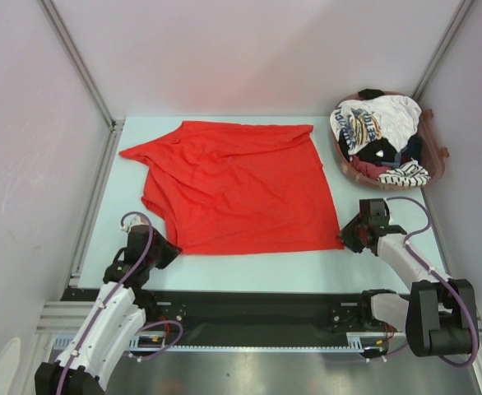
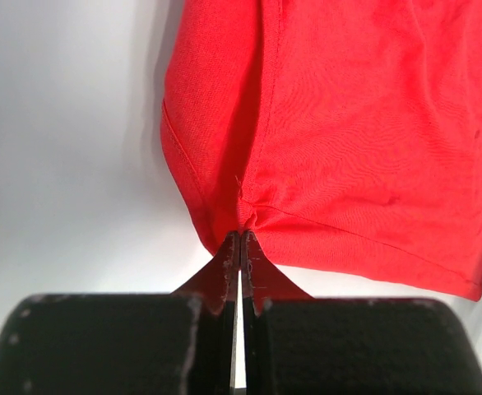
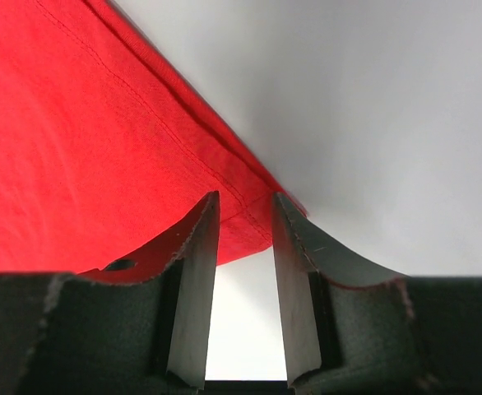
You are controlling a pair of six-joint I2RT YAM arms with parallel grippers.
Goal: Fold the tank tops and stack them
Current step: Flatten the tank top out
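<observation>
At the near left, the left claw [image 1: 155, 247] is pinched tight together on the near left corner of the red tank top [image 1: 237, 185]. A little bit of red cloth is squeezed between its tips. At the near right, the right claw [image 1: 358, 234] sits at the near right corner. Its two fingers are apart, and the red hem runs right by their tips, so it has not grabbed anything yet. The red tank top lies spread out flat in the middle of the bench [image 1: 249, 263], with some wrinkles and a folded-over edge on its far left side. Far away on the right is a basket [image 1: 441, 156] with the other tank tops [image 1: 373, 132] heaped inside, waiting for their turn. Here is what could go wrong. The right claw is only just at the edge, so it might close on air and miss the corner. Then, if the left claw lifts alone, the cloth would pull crooked and bunch up. The wrinkles at the far left could also get folded in and make a messy fold.
</observation>
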